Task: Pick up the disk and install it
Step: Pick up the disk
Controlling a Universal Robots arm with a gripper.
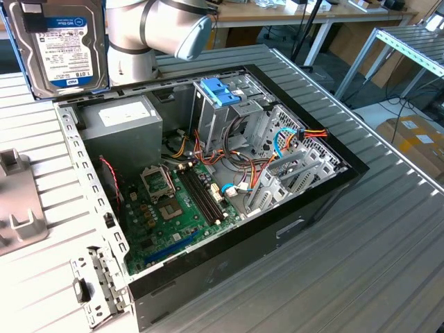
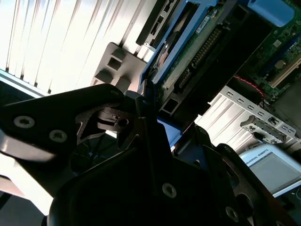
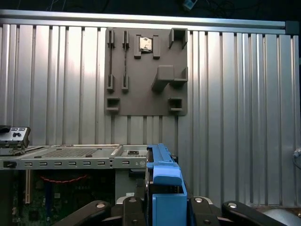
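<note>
From my remote seat I read the gripper [image 3: 167,207] as clamped on the disk [image 1: 62,45]. In the first wrist view the disk's blue rail stands pinched between the dark fingers [image 3: 131,207], and the drive hangs clear of the desk [image 1: 361,236]. In the exterior view the disk is upright, label face to the camera and long axis roughly vertical, above the corner of the open computer case [image 1: 316,201] on the exterior view's left. It is just to the left of the grey power-supply box [image 1: 125,118]. The drive cage with the paler blue bracket [image 1: 220,90] lies lower and toward the exterior view's right, well apart from the disk. I judge the pick-up done and the install not yet made.
</note>
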